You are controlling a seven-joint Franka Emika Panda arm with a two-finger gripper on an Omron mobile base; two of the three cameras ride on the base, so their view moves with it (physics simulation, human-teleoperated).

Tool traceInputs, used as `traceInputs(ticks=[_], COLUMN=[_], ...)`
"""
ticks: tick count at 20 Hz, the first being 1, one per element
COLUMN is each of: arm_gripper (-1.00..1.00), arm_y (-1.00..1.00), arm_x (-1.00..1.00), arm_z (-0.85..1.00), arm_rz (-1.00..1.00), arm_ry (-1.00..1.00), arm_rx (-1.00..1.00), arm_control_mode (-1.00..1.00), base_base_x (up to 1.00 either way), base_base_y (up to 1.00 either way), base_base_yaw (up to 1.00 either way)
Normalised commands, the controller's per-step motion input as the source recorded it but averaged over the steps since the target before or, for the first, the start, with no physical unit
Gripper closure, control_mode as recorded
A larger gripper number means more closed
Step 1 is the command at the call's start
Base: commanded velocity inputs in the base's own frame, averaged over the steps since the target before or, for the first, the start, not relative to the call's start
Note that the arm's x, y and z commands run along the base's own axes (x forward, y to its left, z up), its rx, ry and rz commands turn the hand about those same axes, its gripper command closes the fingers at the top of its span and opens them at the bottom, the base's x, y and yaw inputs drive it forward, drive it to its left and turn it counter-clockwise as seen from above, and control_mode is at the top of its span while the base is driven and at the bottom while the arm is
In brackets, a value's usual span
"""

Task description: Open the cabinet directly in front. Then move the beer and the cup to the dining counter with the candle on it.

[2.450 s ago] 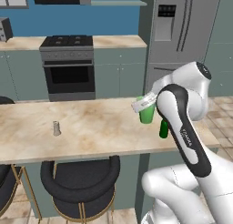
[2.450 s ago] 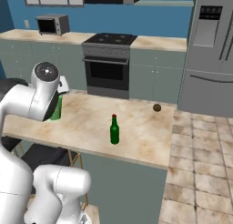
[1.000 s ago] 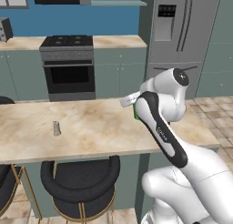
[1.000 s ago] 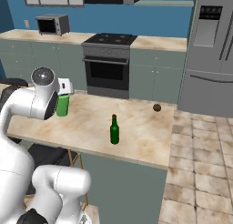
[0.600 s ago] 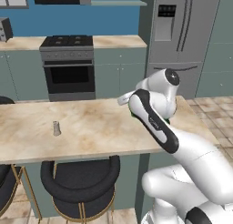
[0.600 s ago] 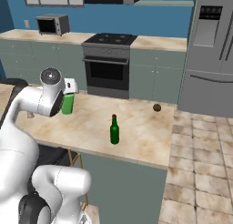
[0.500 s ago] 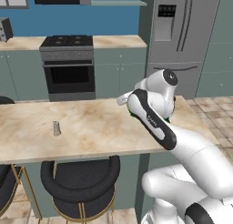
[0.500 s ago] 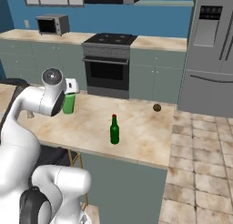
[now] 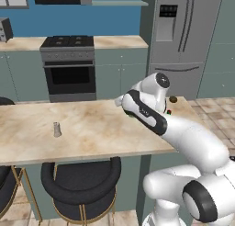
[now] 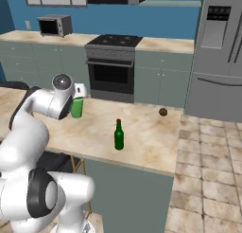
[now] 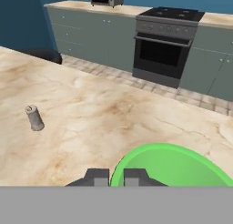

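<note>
The gripper [image 10: 78, 95] is clamped on the rim of the cup [image 10: 76, 107] — in the hand view its two dark fingertips [image 11: 97, 177] pinch the bright green rim [image 11: 168, 166] from above. The cup hangs upright just over the dining counter [image 10: 146, 142], the beige marble surface, near its far edge; whether its base touches the top I cannot tell. In the left base view the arm's forearm covers the cup, and the gripper end [image 9: 120, 101] pokes out above the surface.

The beer [image 10: 119, 135] stands upright on the same surface, well apart from the cup toward the tiled end, its red cap on. A small dark round thing [image 10: 163, 112] lies near the far corner of the counter beyond the bottle. A little grey shaker-like piece [image 9: 57, 129] stands on the surface away to the other side — also seen in the hand view [image 11: 34, 118].

Black stools [image 9: 80, 183] with gold legs sit under the near edge. Behind the counter are the oven [image 10: 111, 70], a steel fridge [image 9: 183, 39], and a microwave [image 10: 55, 25] on the back worktop.
</note>
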Motion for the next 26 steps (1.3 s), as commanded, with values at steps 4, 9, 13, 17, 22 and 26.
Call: traceInputs(ticks=[4,9,13,17,22,26], arm_gripper=[1.00,1.00,1.00,1.00,1.00,1.00], arm_y=[0.00,0.00,0.00,0.00,0.00,0.00], arm_x=[0.34,0.27,0.14,0.06,0.05,0.00], arm_z=[-0.33,-0.33,-0.28,-0.30,-0.29,-0.34], arm_rz=[0.00,0.00,0.00,0.00,0.00,0.00], arm_ry=[0.03,0.04,0.03,0.03,0.02,0.00], arm_rx=[0.00,0.00,0.00,0.00,0.00,0.00], arm_control_mode=[-1.00,-1.00,-1.00,-1.00,-1.00,-1.00], base_base_x=[0.00,0.00,0.00,0.00,0.00,0.00], base_base_y=[0.00,0.00,0.00,0.00,0.00,0.00], base_base_yaw=[0.00,0.00,0.00,0.00,0.00,0.00])
